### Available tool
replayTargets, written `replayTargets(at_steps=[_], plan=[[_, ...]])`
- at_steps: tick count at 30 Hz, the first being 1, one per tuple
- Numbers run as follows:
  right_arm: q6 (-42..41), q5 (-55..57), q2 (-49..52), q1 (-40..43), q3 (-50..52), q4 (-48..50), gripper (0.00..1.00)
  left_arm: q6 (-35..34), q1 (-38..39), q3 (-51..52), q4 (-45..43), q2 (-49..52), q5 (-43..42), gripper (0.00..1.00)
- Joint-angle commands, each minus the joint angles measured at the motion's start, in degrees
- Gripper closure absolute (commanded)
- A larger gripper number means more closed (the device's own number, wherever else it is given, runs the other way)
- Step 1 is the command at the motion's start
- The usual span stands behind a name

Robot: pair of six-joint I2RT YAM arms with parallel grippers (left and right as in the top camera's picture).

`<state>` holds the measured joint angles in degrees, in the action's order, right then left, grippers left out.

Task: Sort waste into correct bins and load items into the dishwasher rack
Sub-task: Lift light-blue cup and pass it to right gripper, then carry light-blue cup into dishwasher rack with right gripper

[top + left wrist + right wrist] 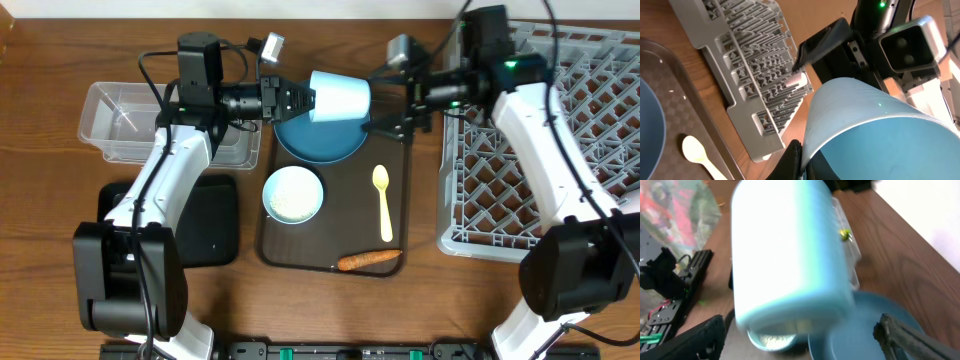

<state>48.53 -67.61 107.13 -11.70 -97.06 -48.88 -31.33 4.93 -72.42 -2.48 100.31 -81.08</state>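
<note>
**Cup passes between arms above the tray**

Overhead: The left claw [303, 100] is pinched on the rim of the small light-blue cup [340, 96]. It holds the cup on its side above the large dark blue bowl [318, 140]. The right claw [393, 113] stands spread just beside the cup's far end. This looks like a handover on the way to the dishwasher rack [560, 150], which sits at the right of the tabletop [40, 70]. The next move calls for the right claw to close squarely on the cup's body before the left lets go; a slip would drop the cup onto the bowl. On the brown serving tray [345, 228] lie the white bowl [293, 195] with rice, the pale yellow spoon [383, 200] and the carrot piece [368, 260]. The clear tub [130, 120] and black tray [210, 225] sit to the left.

Left wrist: The cup fills the lower right, its mouth towards the lens. One dark finger [790, 160] is on its rim, and the rack's pegs lie beyond.

Right wrist: The cup, blurred, hangs ahead of two wide-set fingers [690, 340]. A small yellow-green scrap shows at the tub behind it.

The tabletop is brown wood grain. A pale surface lies past its far edge, and dark cables and brackets are to one side.
</note>
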Motion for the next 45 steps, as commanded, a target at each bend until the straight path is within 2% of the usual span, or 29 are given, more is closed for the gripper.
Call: replayTargets(at_steps=[1, 10, 17, 22, 24, 28, 29, 32, 34, 36, 40, 45], plan=[[0.81, -2.91, 0.39, -2.69, 0.26, 1.97, 0.07, -0.96, 0.02, -0.79, -0.44, -0.20, -2.51, 0.94], [-2.84, -2.97, 0.39, -4.68, 0.26, 8.59, 0.14, -0.96, 0.02, -0.79, -0.44, -0.20, -2.51, 0.94], [-2.84, -2.99, 0.39, -4.68, 0.26, 8.63, 0.32, -0.94, 0.02, -0.79, -0.44, -0.20, -2.49, 0.94], [-2.84, -2.93, 0.39, -4.66, 0.26, 8.66, 0.52, -0.94, 0.02, -0.79, -0.44, -0.20, -2.47, 0.94], [-2.91, -2.91, 0.39, -4.57, 0.26, 8.46, 0.57, -0.92, 0.02, -0.79, -0.44, -0.20, -2.38, 0.92], [-6.84, -0.87, 0.39, -4.42, 0.26, 8.17, 0.58, -0.52, 0.02, -0.76, -0.42, -0.20, -0.72, 0.83], [-8.61, 0.63, 0.39, -4.42, 0.26, 8.17, 0.58, -0.02, 0.02, -0.68, -0.42, -0.20, 0.07, 0.77], [-15.67, 8.28, 0.39, -4.42, 0.26, 8.15, 0.64, 1.95, 0.02, -0.31, 1.25, -0.20, 4.96, 0.73], [-21.86, 16.85, 0.37, -4.37, 0.26, 8.04, 0.71, 4.28, 0.02, -0.28, 5.62, -0.20, 10.58, 0.73], [-26.34, 25.49, 0.35, -4.33, 0.26, 7.13, 0.74, 6.99, -0.04, -0.28, 11.43, -0.20, 17.97, 0.73], [-31.08, 40.02, -0.26, -3.54, -0.15, 2.60, 0.76, 12.57, -0.42, -0.28, 23.58, -0.48, 33.29, 0.73], [-33.00, 50.18, -2.75, -0.13, -2.89, -6.10, 0.82, 20.48, -0.81, -0.31, 35.01, -4.22, 47.93, 0.73]])
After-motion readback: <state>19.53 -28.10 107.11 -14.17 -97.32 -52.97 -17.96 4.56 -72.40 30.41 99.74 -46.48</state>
